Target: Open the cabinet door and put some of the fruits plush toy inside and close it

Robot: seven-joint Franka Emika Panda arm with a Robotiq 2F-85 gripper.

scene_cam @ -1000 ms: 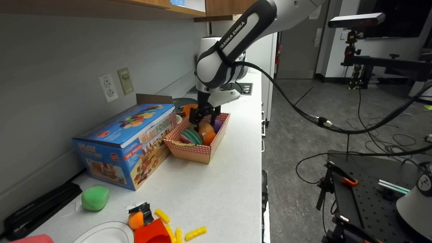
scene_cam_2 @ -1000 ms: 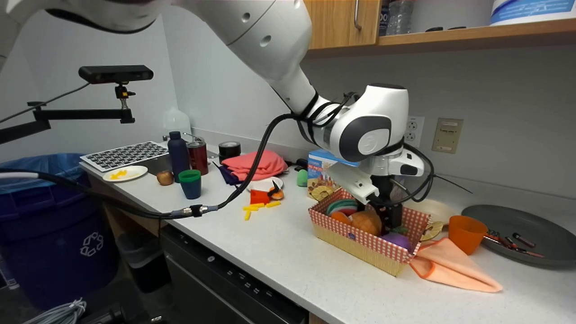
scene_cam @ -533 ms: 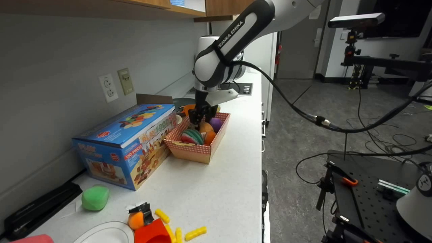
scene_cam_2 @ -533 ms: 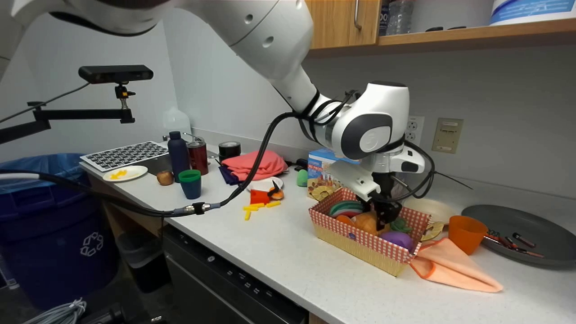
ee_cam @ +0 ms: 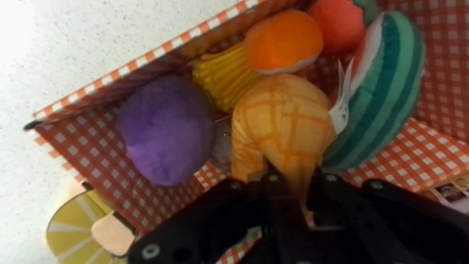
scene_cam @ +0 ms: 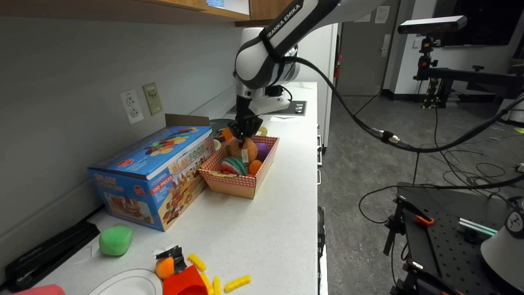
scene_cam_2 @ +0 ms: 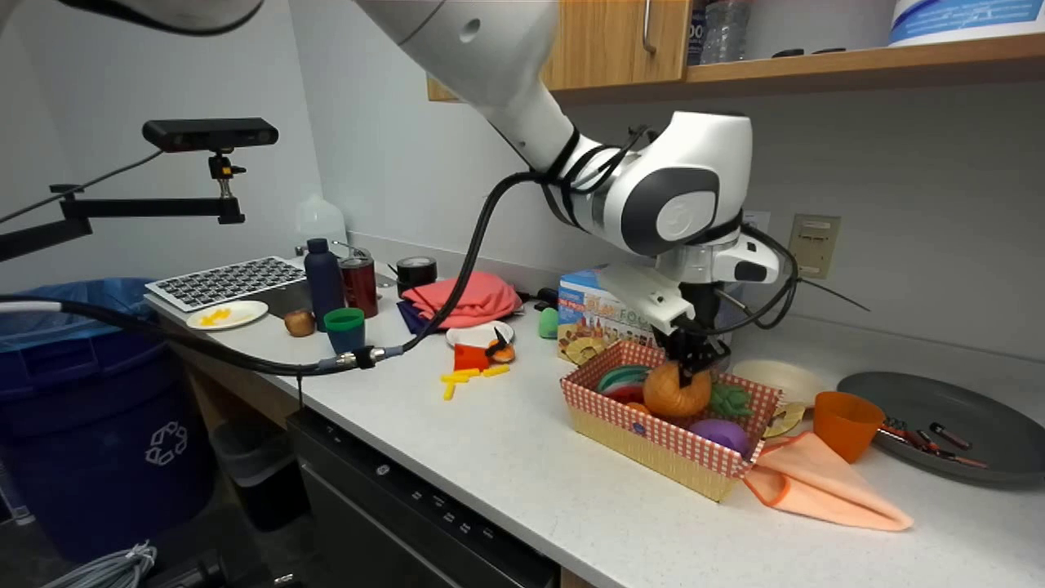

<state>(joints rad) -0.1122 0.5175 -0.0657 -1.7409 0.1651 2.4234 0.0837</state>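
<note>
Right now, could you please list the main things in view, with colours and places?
cabinet door: at least 1, tan, above counter
basket: 1, red-checked, on counter
netted plush: 1, orange, in or just above basket
round plush: 1, purple, in basket
watermelon plush: 1, striped green, in basket
smaller plush: 1, orange, in basket
tomato-like plush: 1, red, in basket
bumpy toy: 1, yellow, in basket
leafy toy: 1, green, in basket
box: 1, blue, beside basket
sticks: at least 4, yellow, on counter
large plate: 1, gray, on counter
arm: 1, white, over counter
gripper: 1, black, shut on netted plush
</note>
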